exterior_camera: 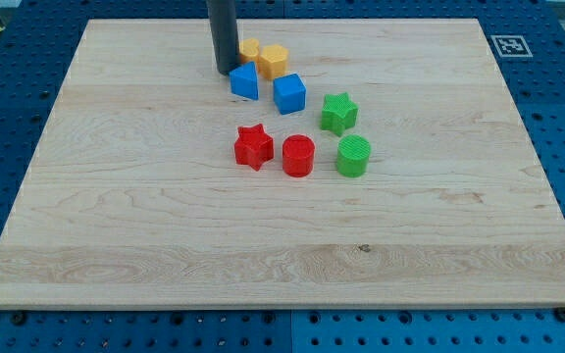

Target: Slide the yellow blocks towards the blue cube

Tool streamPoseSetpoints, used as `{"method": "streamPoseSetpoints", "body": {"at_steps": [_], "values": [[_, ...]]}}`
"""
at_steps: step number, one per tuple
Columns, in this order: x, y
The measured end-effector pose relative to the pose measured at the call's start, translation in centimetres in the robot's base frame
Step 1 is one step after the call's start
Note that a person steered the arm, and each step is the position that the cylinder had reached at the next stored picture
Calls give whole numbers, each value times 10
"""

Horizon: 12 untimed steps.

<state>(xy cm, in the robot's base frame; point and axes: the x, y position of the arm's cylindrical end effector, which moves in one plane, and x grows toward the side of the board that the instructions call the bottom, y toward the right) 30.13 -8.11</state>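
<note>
My tip (227, 71) stands near the view's top, just left of two yellow blocks and touching or nearly touching the upper left of a blue block. One yellow block (250, 48) is partly hidden behind the rod; its shape is unclear. A yellow hexagonal block (273, 61) sits right of it. A blue block with a peaked top (245, 81) lies just below them. The blue cube (289, 94) lies to its right, just below the yellow hexagonal block.
A green star (338, 113) and a green cylinder (353, 156) lie right of the blue cube. A red star (253, 146) and a red cylinder (298, 156) lie below the blue blocks. The wooden board (116, 226) ends at blue pegboard on all sides.
</note>
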Motion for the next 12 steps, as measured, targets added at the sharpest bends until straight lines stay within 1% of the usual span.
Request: {"method": "streamPoseSetpoints", "body": {"at_steps": [1, 3, 7, 11, 12], "values": [[0, -6], [-18, -6], [-20, -4], [-20, 54], [-19, 59]]}}
